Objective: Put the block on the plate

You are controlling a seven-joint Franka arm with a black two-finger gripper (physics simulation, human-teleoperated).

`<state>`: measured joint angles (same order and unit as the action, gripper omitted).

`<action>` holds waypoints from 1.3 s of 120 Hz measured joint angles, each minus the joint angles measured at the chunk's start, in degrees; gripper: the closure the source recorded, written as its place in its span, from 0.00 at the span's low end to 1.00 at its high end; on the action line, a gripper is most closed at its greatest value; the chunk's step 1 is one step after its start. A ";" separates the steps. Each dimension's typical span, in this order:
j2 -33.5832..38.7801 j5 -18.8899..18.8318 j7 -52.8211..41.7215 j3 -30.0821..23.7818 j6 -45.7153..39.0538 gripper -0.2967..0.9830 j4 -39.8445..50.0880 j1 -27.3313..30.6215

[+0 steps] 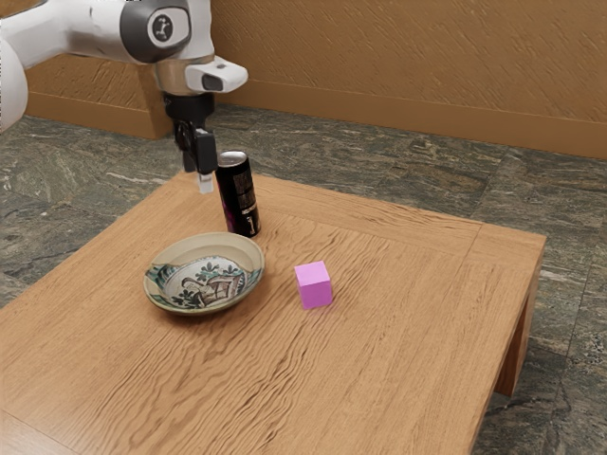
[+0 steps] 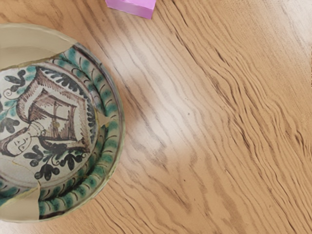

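The pink block [image 1: 314, 285] sits upright on the wooden desk [image 1: 408, 332], near the plate but apart from it, toward the exterior view's right. The plate [image 1: 204, 296] is a shallow dish with a green-banded rim, plain beige patches and a painted figure with dark leaves. Behind it, a black can [image 1: 239, 196] stands upright on the desk. The tool [image 1: 200, 178] hangs in the air, seemingly close to the can; whether it is wide or narrow, I cannot tell.
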<state>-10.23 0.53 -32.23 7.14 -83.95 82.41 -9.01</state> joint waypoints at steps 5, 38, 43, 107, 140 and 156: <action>-0.18 0.08 -0.91 0.05 -0.58 0.23 -0.03 -0.14; -0.88 0.33 -5.51 0.31 -4.45 0.23 0.55 -0.35; -0.97 0.36 -6.05 0.32 -5.58 0.23 1.61 -0.55; -7.21 -2.57 -9.46 0.15 -17.96 0.23 2.30 -3.89; -14.05 -2.55 -9.68 0.15 -14.46 0.23 -6.95 -3.78; -17.38 -2.30 -9.77 0.23 -12.87 0.23 -10.48 -3.92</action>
<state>-27.61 -1.77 -42.00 7.37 -96.83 71.92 -12.93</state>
